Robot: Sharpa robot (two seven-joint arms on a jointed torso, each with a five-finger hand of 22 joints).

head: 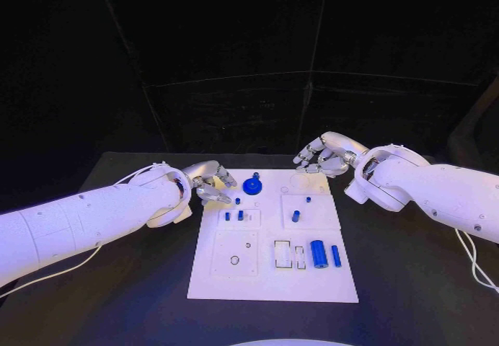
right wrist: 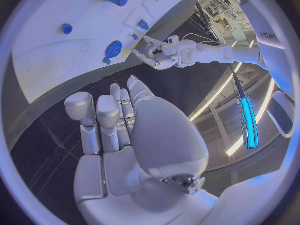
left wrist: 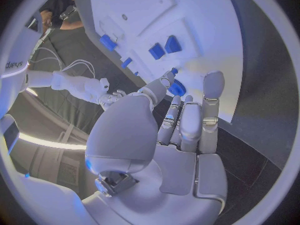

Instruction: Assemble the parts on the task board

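The white task board (head: pixel 272 277) lies in the middle of the table. A round blue knob (head: pixel 253 187) sits near its far edge, and small blue pegs (head: pixel 234 215) stand below it. Another peg (head: pixel 296 215) stands further right. Two blue cylinders (head: pixel 327 254) lie at the board's right. My left hand (head: pixel 211 182) hovers at the board's far left corner, just left of the knob, fingers apart and holding nothing. In the left wrist view its fingertips (left wrist: pixel 212 80) reach beside the knob (left wrist: pixel 179 86). My right hand (head: pixel 324 155) hangs beyond the far right corner, holding nothing, fingers loosely extended (right wrist: pixel 109 115).
The board has several recesses, among them a rectangular slot (head: pixel 283 254) and a small round hole (head: pixel 235 259). Bare black table (head: pixel 125 288) lies around it. In the right wrist view the left hand (right wrist: pixel 156 52) shows past the board's edge.
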